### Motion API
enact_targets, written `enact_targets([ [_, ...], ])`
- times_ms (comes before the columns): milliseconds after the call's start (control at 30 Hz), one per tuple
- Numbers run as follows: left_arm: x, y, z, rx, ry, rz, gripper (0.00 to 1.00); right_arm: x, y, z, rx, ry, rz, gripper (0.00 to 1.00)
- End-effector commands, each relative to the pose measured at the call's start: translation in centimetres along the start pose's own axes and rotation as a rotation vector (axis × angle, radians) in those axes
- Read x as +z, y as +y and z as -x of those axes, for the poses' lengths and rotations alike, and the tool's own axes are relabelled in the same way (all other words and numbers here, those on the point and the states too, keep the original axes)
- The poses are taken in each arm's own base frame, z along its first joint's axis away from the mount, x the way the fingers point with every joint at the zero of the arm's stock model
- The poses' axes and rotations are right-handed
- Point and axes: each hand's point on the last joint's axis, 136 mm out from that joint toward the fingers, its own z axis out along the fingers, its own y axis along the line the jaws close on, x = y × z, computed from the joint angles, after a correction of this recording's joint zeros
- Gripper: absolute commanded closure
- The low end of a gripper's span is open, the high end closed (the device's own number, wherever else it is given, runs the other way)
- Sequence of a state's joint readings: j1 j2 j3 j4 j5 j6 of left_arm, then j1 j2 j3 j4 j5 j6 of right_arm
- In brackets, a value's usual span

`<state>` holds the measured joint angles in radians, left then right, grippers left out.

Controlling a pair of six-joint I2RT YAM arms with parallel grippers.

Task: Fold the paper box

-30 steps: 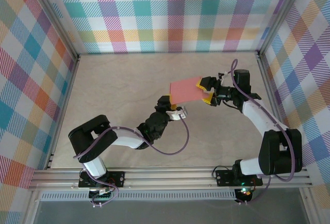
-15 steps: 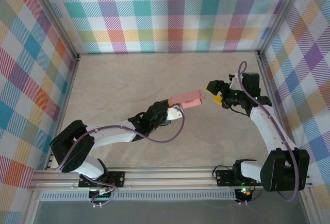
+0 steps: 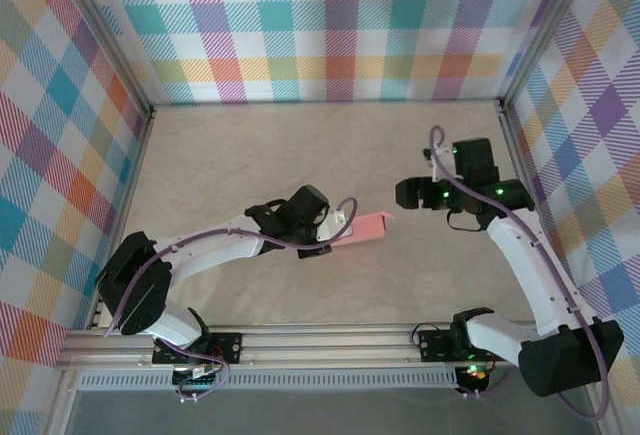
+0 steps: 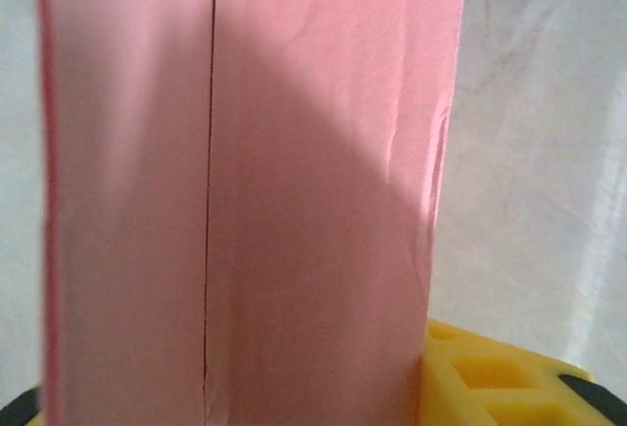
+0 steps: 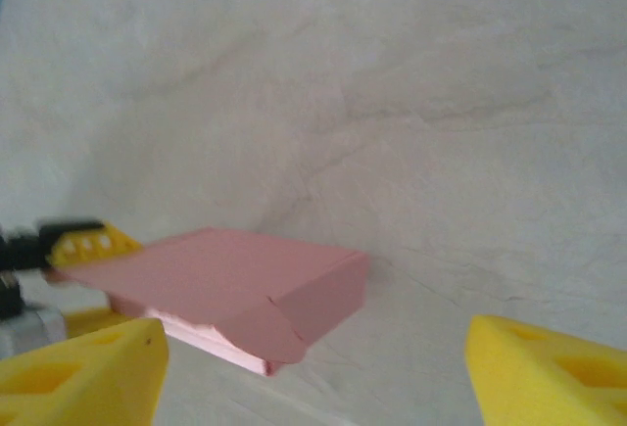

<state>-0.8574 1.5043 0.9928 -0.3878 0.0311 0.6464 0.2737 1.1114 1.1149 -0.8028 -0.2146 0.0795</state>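
Observation:
The paper box (image 3: 366,227) is a salmon-pink, shallow folded box, low over the middle of the table. My left gripper (image 3: 338,231) is shut on its left end. In the left wrist view the box (image 4: 294,181) reaches from the left edge past the middle, with a seam down it, and one yellow finger (image 4: 490,379) presses its right side. My right gripper (image 3: 408,193) stands open to the right of the box, apart from it. In the right wrist view the box (image 5: 225,284) lies ahead between the spread yellow fingertips (image 5: 83,377), its end flap sticking out.
The beige table top (image 3: 250,155) is walled by checked panels on three sides. An aluminium rail (image 3: 330,340) runs along the near edge, where both arm bases sit. Purple cables loop beside each arm.
My right gripper has come off the box's right edge and drawn back to the right. My left arm has swung the box nearer and lower, turning it flatter.

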Motion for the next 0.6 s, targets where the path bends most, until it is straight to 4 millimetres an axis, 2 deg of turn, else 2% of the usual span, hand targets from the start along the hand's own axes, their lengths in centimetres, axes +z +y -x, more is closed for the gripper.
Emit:
enact_targets([
  [0,-1.5,-1.6,-1.5,-0.033,0.061,-0.104,0.56,0.2,0.9,-2.2,-0.317,0.072,-0.038,0.23],
  [67,-2.0,-1.8,-1.6,-0.041,0.069,-0.13,0.56,0.7,2.4,-3.2,-0.422,0.08,0.02,0.28],
  [100,-2.2,-2.1,-1.6,-0.044,0.071,-0.153,0.56,0.9,3.3,-3.7,-0.472,0.08,0.063,0.4],
  [133,-2.3,-2.2,-1.6,-0.049,0.073,-0.166,0.56,1.0,3.9,-4.1,-0.509,0.074,0.093,0.47],
  [233,-2.4,-2.5,-1.5,-0.064,0.079,-0.204,0.56,1.3,5.7,-5.1,-0.598,0.051,0.202,0.59],
  [300,-2.2,-2.7,-1.8,-0.064,0.093,-0.223,0.56,1.6,6.1,-5.5,-0.637,0.048,0.231,0.59],
  [433,-1.9,-2.8,-2.0,-0.061,0.103,-0.23,0.56,2.6,5.3,-5.7,-0.658,0.075,0.201,0.6],
  [567,-1.8,-2.7,-1.7,-0.059,0.094,-0.227,0.56,3.4,5.6,-6.2,-0.68,0.101,0.238,0.62],
])
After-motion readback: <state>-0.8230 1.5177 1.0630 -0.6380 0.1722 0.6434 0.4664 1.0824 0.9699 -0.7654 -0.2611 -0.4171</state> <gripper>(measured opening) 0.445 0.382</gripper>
